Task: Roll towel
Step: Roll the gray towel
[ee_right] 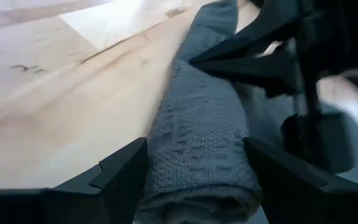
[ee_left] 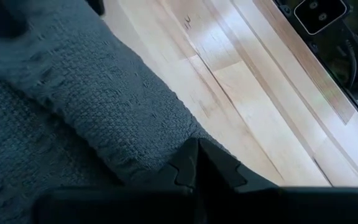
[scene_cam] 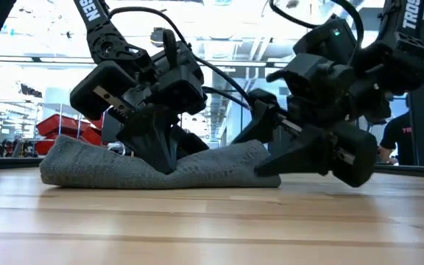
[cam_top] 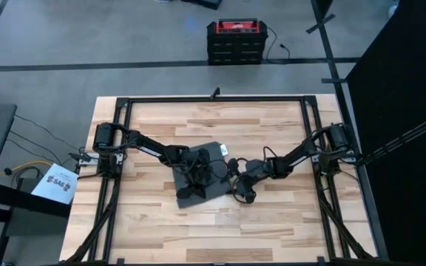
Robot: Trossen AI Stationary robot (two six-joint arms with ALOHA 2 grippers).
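Cloth of a dark grey, coarse weave makes up the towel, which is seen lying at the middle of the wooden desk in the high view, partly rolled: a rolled edge runs along its lower side, while a flat part remains toward the upper right of the cloth. In the low view the towel is shown as a low, sagging ridge across the centre of the frame.

The left gripper is planted on the cloth near its middle; in the left wrist view its jaws appear drawn together at the roll's edge, though whether fabric is pinched cannot be told. The right gripper is set at the towel's right end, just beside the lower right corner in the high view. In the right wrist view its jaws are spread wide, with the end of the roll lying between them, not yet squeezed.

The towel is judged to be light, soft and limp, with enough surface grip not to slide freely on wood. No shape will be held unaided, so the roll is likely to slacken if let go. Hold is best taken on the rolled edge near both ends, so that it is turned evenly.
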